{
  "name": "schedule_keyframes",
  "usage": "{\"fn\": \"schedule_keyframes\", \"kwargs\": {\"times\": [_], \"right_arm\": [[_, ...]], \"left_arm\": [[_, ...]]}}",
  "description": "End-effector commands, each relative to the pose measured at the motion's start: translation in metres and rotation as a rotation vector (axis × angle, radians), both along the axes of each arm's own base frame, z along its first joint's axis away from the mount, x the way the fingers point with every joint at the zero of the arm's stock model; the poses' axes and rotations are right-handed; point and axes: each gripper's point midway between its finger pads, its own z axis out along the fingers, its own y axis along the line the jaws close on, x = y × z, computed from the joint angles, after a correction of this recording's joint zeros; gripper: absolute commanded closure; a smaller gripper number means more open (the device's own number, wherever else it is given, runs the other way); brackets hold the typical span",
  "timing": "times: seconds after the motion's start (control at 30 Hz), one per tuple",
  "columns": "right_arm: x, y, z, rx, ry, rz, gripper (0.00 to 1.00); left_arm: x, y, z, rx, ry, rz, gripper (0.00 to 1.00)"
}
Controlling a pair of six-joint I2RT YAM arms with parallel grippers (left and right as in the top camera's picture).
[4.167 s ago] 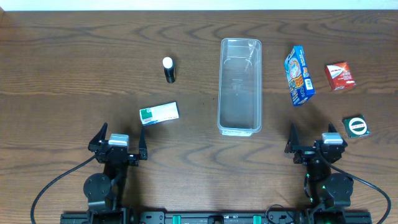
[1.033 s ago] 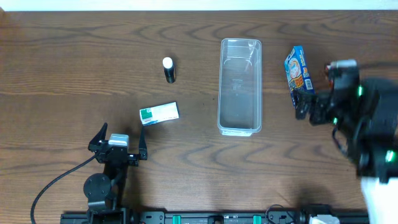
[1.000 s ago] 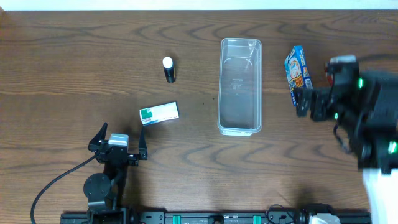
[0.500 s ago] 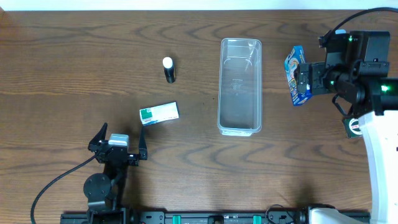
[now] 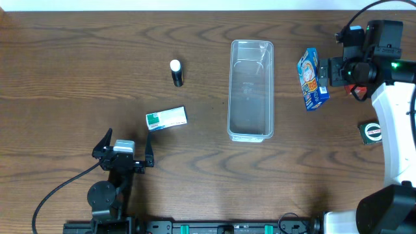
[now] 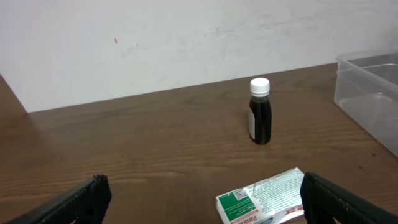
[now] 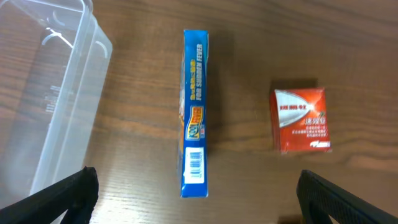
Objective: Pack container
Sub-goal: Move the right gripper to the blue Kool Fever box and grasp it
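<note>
Clear container point(image 5: 250, 97) lies on wooden surface point(image 5: 78, 52). Right tool point(image 7: 198, 202), jaws spread wide, hovers right of container, above blue fever-patch box point(image 5: 312, 79) and red box point(image 7: 300, 119). Left tool point(image 5: 127, 140), jaws apart, sits left of container near green-white carton point(image 5: 166, 117) and dark bottle point(image 5: 176, 72).

Robot lab bench, not a home. The dark wood-grain surface point(image 5: 65, 78) meets a bare white wall point(image 6: 155, 37) along its far edge. The left arm point(image 5: 107, 192) and right arm point(image 5: 393, 123) rise from a black rail point(image 5: 227, 228) on the near edge. Test props are spread apart: clear container point(image 5: 230, 97), blue fever-patch box point(image 5: 312, 78), red box point(image 7: 300, 119), dark bottle point(image 5: 176, 73).
</note>
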Motion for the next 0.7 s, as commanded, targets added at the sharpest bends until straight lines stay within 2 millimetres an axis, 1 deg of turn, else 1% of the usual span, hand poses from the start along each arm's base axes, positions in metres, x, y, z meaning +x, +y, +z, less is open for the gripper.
{"fn": "schedule_keyframes", "kwargs": {"times": [0.0, 0.13, 0.27, 0.43, 0.67], "right_arm": [[0.009, -0.002, -0.003, -0.042, -0.005, 0.056, 0.01], [0.016, -0.004, -0.023, -0.042, 0.032, 0.064, 0.01], [0.025, -0.004, -0.054, -0.030, 0.090, 0.067, 0.01], [0.031, 0.003, -0.090, 0.016, 0.153, 0.090, 0.01], [0.032, 0.004, -0.121, 0.032, 0.220, 0.092, 0.05]], "left_arm": [[0.000, -0.002, -0.015, -0.010, 0.042, -0.013, 0.02], [0.000, -0.002, -0.015, -0.010, 0.042, -0.013, 0.02], [0.000, -0.002, -0.015, -0.010, 0.042, -0.013, 0.02], [0.000, -0.002, -0.015, -0.010, 0.042, -0.013, 0.02], [0.000, -0.002, -0.015, -0.010, 0.042, -0.013, 0.02]]}}
